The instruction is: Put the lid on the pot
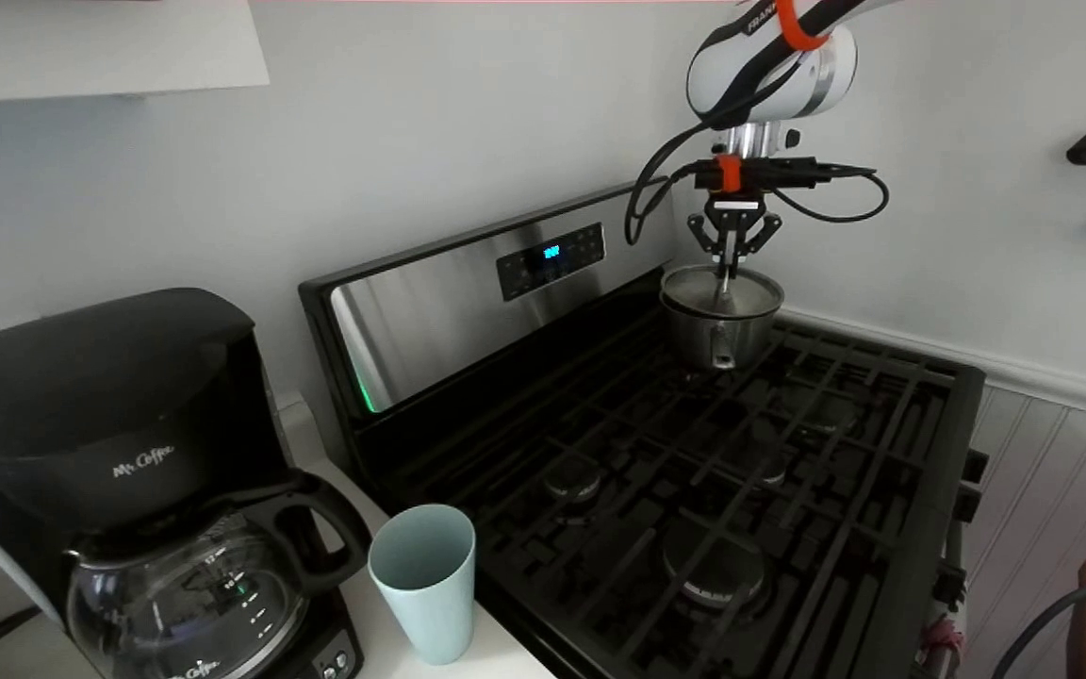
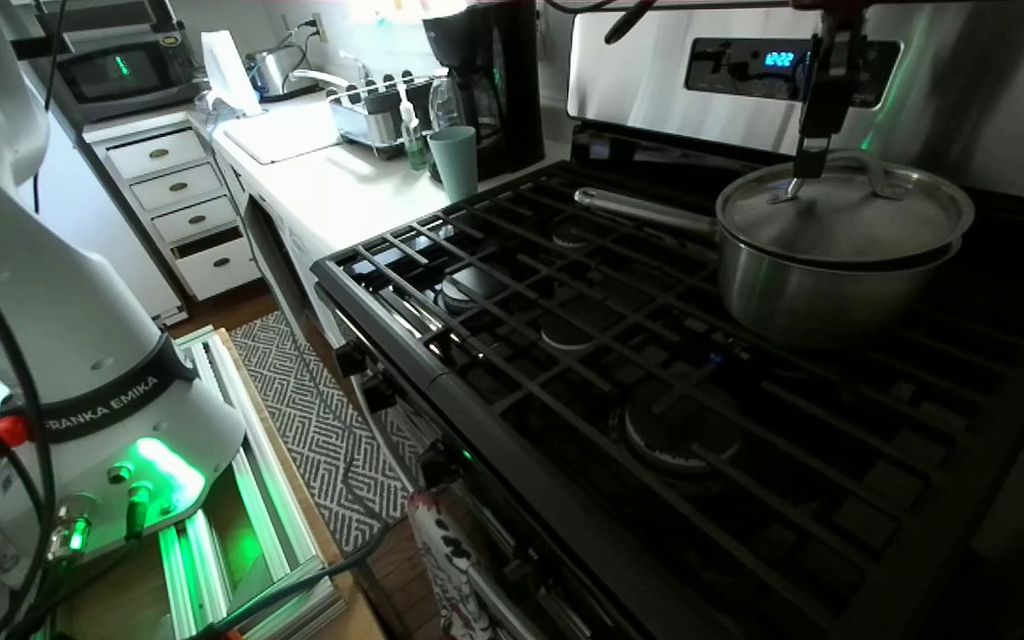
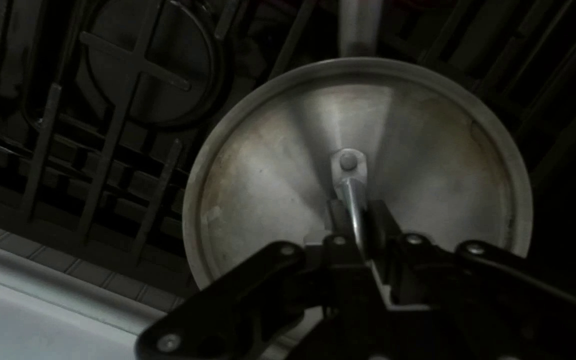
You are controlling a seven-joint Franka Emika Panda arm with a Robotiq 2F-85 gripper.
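The lid (image 1: 750,294) is a round silvery metal disc with an arched metal handle. It lies over the mouth of the pot (image 1: 692,338). In an exterior view the lid (image 2: 859,218) covers the pot (image 2: 810,293), with a dark gap along part of the near rim. I cannot tell whether it is fully seated. My gripper (image 1: 728,268) points straight down, its fingers around the lid's handle. In the wrist view the fingers (image 3: 357,212) are closed on both sides of the handle, above the lid (image 3: 263,170), which hides the pot's body. The pot's handle (image 3: 360,25) sticks out at the top.
The pot stands on the black grates of the stove (image 1: 788,453), close to the back panel (image 1: 439,321). A pale blue cup (image 1: 430,585) and a coffee maker (image 1: 100,377) stand on the counter beside the stove. Burner caps (image 2: 681,431) sit under the grates.
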